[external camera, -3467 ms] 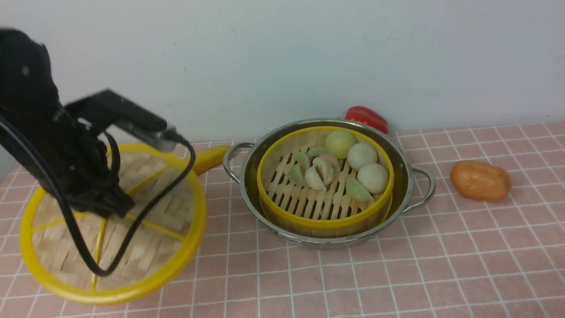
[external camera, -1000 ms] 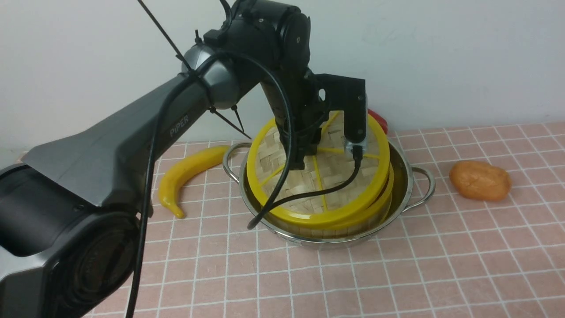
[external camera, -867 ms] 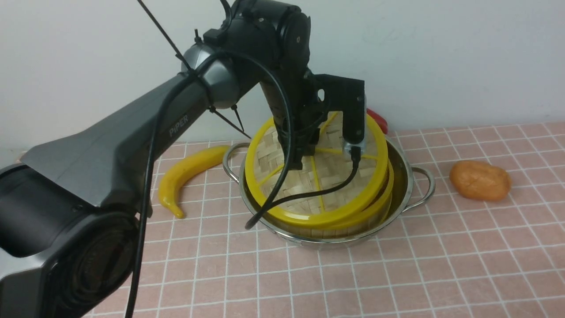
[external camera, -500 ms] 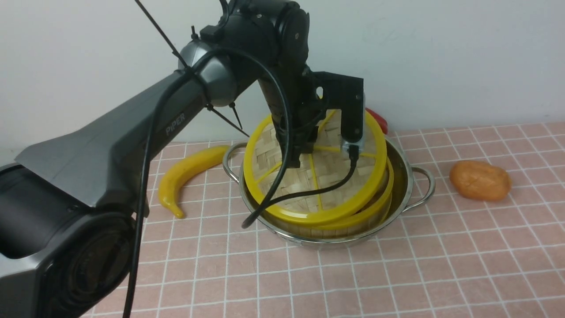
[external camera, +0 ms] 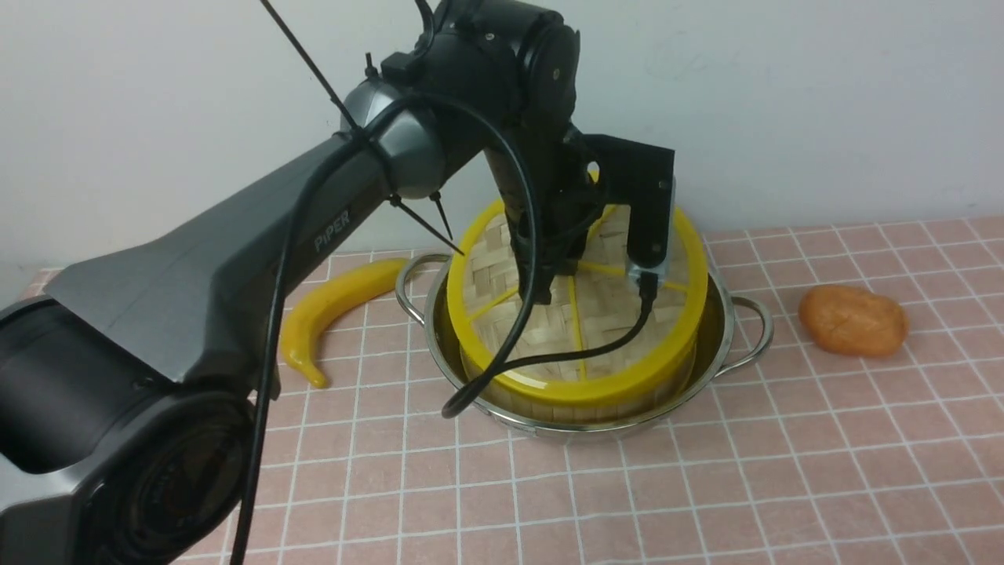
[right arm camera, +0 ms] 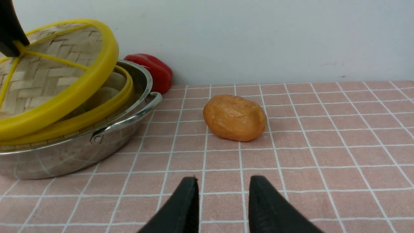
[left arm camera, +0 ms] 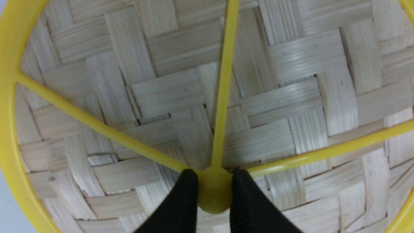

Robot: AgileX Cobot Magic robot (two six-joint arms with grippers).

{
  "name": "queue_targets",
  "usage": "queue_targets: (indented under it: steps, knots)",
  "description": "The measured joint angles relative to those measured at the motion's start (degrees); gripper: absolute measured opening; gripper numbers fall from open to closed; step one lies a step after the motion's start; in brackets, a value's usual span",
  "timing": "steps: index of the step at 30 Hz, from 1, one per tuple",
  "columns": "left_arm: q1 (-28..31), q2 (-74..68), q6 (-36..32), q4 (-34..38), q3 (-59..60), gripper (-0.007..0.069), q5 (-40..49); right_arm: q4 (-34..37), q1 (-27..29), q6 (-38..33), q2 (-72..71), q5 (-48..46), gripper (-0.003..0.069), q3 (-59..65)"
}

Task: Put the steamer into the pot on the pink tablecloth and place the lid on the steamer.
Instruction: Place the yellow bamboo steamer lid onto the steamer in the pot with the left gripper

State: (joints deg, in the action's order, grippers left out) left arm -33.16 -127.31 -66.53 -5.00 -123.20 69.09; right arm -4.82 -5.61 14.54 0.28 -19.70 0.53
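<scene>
Two claws show, and only one holds anything. The left claw [left arm camera: 213, 181] is pinched on the yellow hub at the centre of the lid [external camera: 608, 310], where the spokes meet; its black fingertips [left arm camera: 186, 184] press that hub from both sides.

Directly beneath this claw the lid hangs tilted over the steamer [right arm camera: 81, 121]. The lid's edge nearest the red pepper [right arm camera: 152, 69] stands clear of the steamer's yellow rim, and the steamer's inside shows through the gap. The opposite edge lies low against that rim; whether it touches cannot be told. The steamer sits inside the pot [external camera: 722, 314], below the claw, and the pot stands on the pink tablecloth [external camera: 706, 486] that covers the tabletop.

To the left of the left claw a yellow banana [external camera: 329, 306] lies just beside the pot's looped handle. Well off to the claw's right, past the other handle, rests an orange lump [external camera: 853, 320].

The right claw [right arm camera: 223, 194] is spread, with nothing between its fingers, low over bare pink cloth. Beyond its tips lie the orange lump, then the pepper against the wall, with the pot's shiny wall off to one side.
</scene>
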Motion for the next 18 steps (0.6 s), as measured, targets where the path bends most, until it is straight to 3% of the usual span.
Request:
queue_targets:
  steps: [18]
  knots:
    - [0.00, 0.00, -0.11, -1.25, 0.00, 0.0116, -1.31, 0.00, 0.00, 0.00, 0.00, 0.00, 0.0240, 0.00]
